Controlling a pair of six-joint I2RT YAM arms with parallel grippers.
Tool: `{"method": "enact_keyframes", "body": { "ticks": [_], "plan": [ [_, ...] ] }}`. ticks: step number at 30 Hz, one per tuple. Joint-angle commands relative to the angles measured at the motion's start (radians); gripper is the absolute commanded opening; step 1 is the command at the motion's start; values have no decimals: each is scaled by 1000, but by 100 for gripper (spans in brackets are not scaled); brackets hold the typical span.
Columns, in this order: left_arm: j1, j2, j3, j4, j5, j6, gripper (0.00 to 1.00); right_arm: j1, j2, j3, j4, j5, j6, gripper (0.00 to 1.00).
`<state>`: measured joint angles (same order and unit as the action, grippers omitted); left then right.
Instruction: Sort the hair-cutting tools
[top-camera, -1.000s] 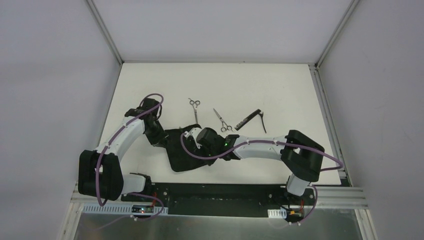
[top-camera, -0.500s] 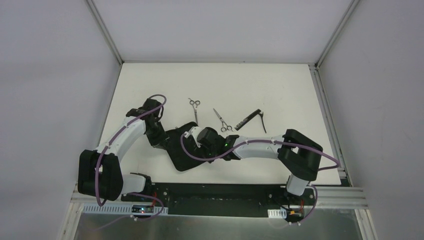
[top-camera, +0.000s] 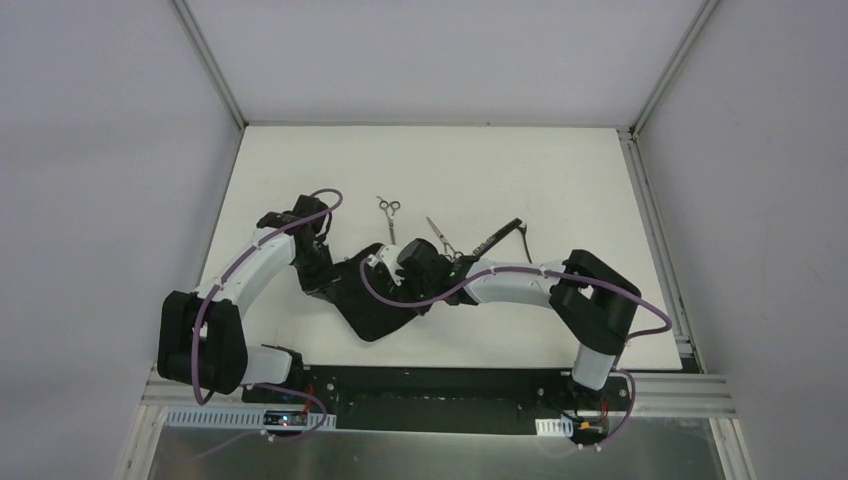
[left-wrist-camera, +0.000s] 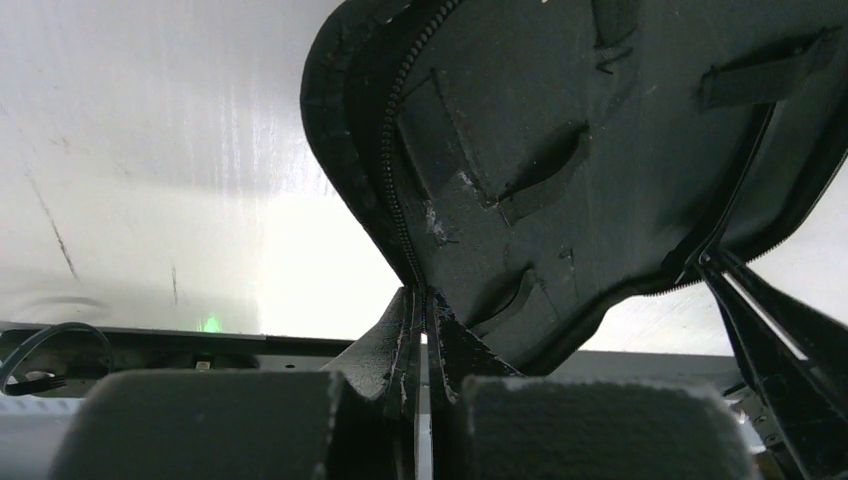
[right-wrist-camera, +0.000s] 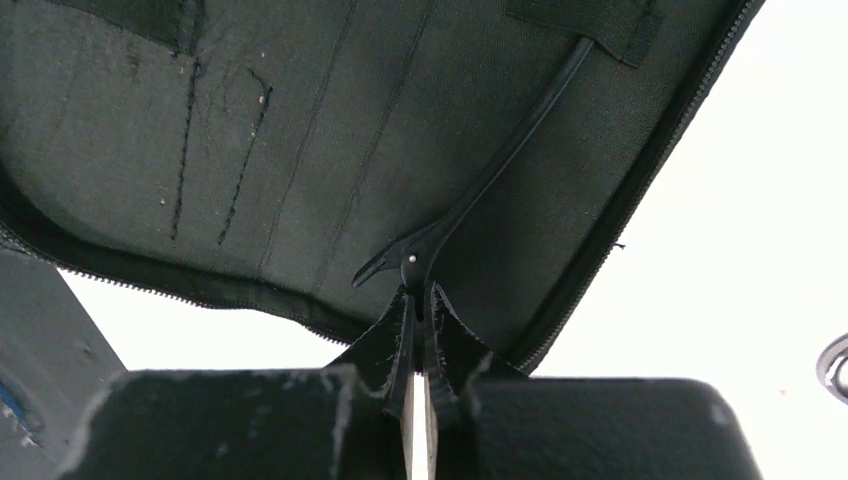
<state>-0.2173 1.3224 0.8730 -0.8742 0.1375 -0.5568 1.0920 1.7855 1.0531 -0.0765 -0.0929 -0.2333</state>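
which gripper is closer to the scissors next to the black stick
right. the right gripper holds a thin black tool in the black case just beside those scissors; the left gripper holds the case's opposite edge, farther off.

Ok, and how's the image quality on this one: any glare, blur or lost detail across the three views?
Top external: even light and soft shadows, but the black case shows no inner detail. Left wrist: glare whitens the table, and the near left fingers are blurred. Right wrist: the table is blown out white, the case lining is dim yet legible, and the right fingers are soft.
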Motion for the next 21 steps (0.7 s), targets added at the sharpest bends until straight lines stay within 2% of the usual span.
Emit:
{"method": "enact_keyframes", "body": {
  "ticks": [1,8,14,21],
  "plan": [
    [-10,10,36,-68,45,64,0,-45,-1,37,-76,-56,-140,0],
    [-14,18,41,-81,85,93,0,-83,40,87,-154,-49,-329,0],
    [-19,34,46,-86,111,105,0,-77,83,145,-218,-107,-505,0],
    [-39,49,43,-88,120,107,0,-70,132,219,-225,-68,-535,0]
  ]
}}
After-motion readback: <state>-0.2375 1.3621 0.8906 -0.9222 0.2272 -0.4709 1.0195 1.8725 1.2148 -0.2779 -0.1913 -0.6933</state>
